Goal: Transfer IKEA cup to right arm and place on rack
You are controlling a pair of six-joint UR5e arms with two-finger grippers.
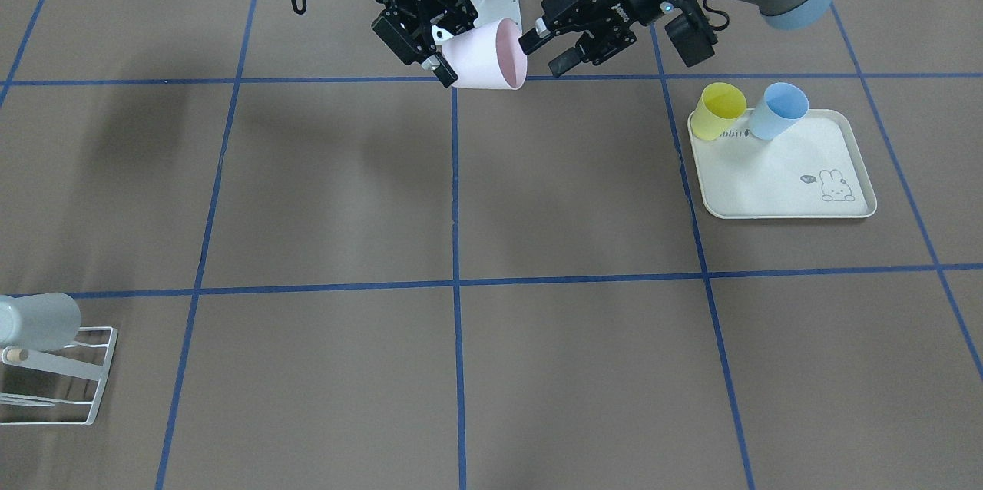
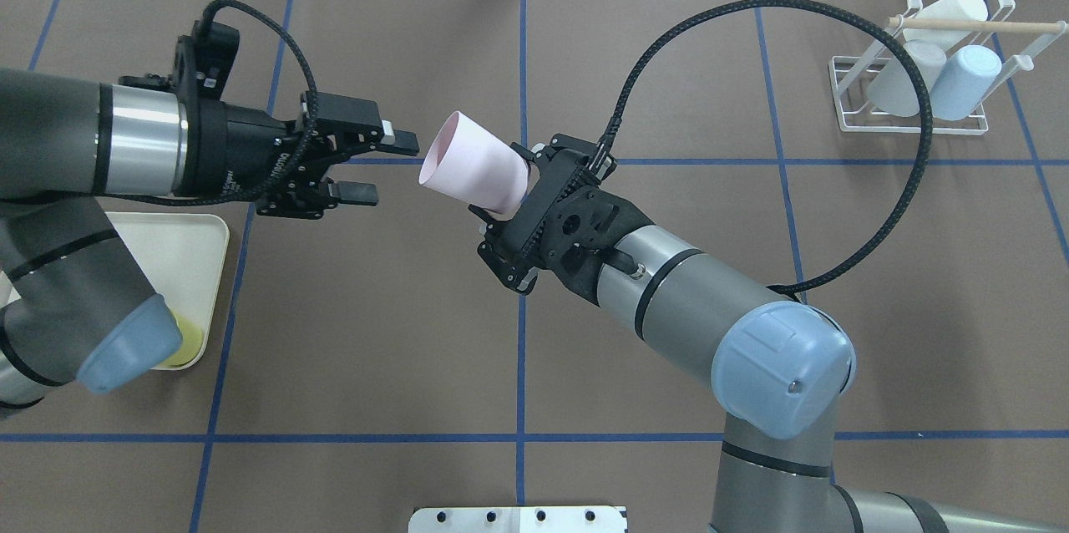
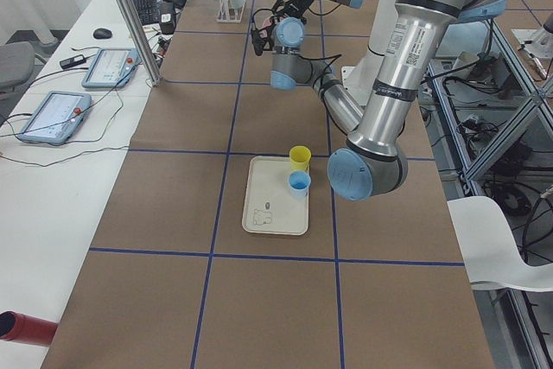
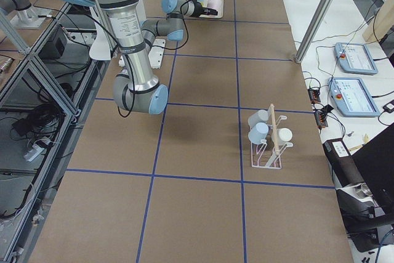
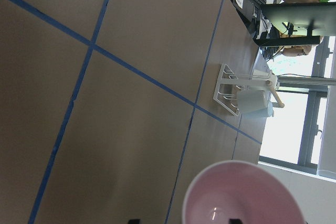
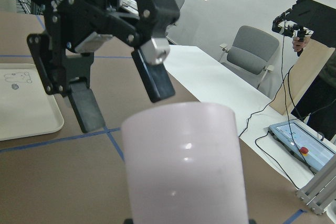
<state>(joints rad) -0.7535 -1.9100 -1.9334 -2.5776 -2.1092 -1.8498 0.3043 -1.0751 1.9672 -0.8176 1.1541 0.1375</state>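
Note:
The IKEA cup (image 2: 472,170), pale pink, hangs on its side above the table's middle, its mouth toward my left arm. My right gripper (image 2: 509,200) is shut on the cup's base end, which also shows in the front view with the right gripper (image 1: 436,51) and the cup (image 1: 488,56). My left gripper (image 2: 380,168) stands open just off the rim, its fingers apart from the cup; the right wrist view shows the left gripper (image 6: 121,95) beyond the cup (image 6: 184,166). The rack (image 2: 914,98), white wire with a wooden peg, stands at the far right.
The rack holds a white, a grey and a light blue cup (image 2: 965,82). A cream rabbit-print tray (image 1: 776,175) on my left side carries a yellow cup (image 1: 722,110) and a blue cup (image 1: 777,110). Blue tape lines cross the brown table.

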